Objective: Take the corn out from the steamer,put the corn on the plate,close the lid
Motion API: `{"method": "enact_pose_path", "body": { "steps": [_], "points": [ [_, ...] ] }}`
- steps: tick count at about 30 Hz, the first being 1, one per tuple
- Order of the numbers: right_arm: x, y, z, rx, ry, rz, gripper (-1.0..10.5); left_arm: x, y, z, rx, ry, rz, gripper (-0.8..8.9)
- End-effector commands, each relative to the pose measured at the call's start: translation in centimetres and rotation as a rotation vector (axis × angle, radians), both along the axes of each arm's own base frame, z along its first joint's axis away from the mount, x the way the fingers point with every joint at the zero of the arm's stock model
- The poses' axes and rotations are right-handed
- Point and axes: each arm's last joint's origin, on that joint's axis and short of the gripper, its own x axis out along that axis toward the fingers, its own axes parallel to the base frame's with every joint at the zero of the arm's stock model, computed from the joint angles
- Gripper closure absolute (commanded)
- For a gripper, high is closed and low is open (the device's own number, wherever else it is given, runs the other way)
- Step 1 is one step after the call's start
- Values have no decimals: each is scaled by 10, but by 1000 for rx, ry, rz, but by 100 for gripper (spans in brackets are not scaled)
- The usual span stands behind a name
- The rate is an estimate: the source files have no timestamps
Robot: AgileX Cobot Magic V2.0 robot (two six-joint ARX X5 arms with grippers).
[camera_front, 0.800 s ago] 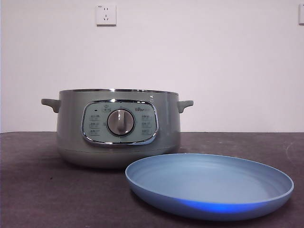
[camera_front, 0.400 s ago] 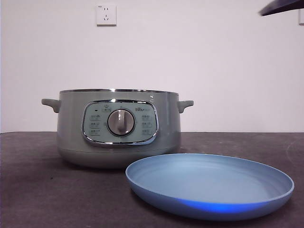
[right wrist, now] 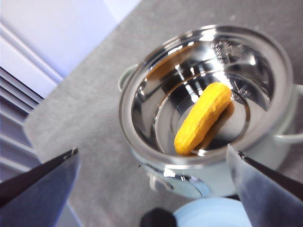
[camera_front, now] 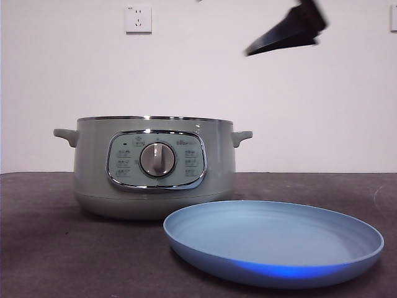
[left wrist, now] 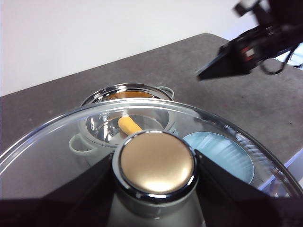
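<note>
On your dark bench, the steamer wall is hiding the corn lying inside, pointing two o'clock. Right tool is gaping above; left tool is clamping the lid.

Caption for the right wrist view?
Open right gripper above the lidless steamer, corn lying inside.
</note>
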Motion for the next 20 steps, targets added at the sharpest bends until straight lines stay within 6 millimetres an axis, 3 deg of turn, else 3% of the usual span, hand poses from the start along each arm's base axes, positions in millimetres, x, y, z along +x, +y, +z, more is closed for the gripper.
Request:
{"method": "enact_pose_path", "body": {
  "steps": [1,6,13,20],
  "points": [
    [13,28,2,-19,0,-13,382,-3,1,6,-15,-66,-15,819],
    [43,76,2,-92,7,-59,385,-4,1,5,-19,-59,-36,819],
    [89,120,-14,-203,61,-104,389,-4,0,5,-22,-55,-53,819],
    [122,145,-66,-318,86,-143,414,-5,1,2,-10,-26,-54,819]
  ]
}}
